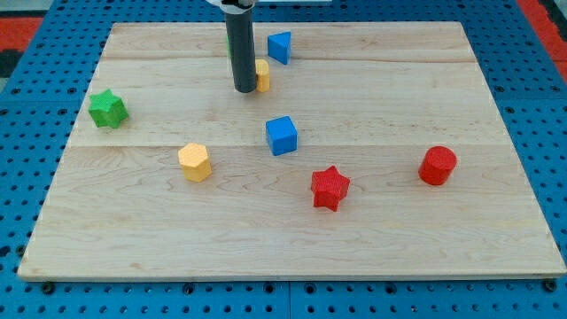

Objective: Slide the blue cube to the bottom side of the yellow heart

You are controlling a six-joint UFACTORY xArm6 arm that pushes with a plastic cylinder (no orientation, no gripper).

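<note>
The red star (330, 187) lies nearest the camera, toward the view's bottom of the wooden worktop (443, 239), with the red cylinder (438, 166) off to its right and a yellow hexagon (195, 162) to its left. Just above and left of the star sits the blue cube (282, 136), close to the middle of the worktop and apart from every other block.

The rod's tip (244, 89) stands further toward the view's top, touching or almost touching the left side of a yellow block (262, 76), which is half hidden behind the rod and is probably the heart. There is no pincer on this arm, only the rod, so nothing is gripped. A blue triangular block (280, 47) sits just above and right of that yellow block, and a green star (108, 108) lies far to the view's left.

The relation that matters: the cube lies below the tip and a little to its right. It is also already below the yellow block, only well apart from it. To close that gap the tip would likely need to get round to the cube's lower side and push it upward, slightly leftward, without nudging the yellow block.
</note>
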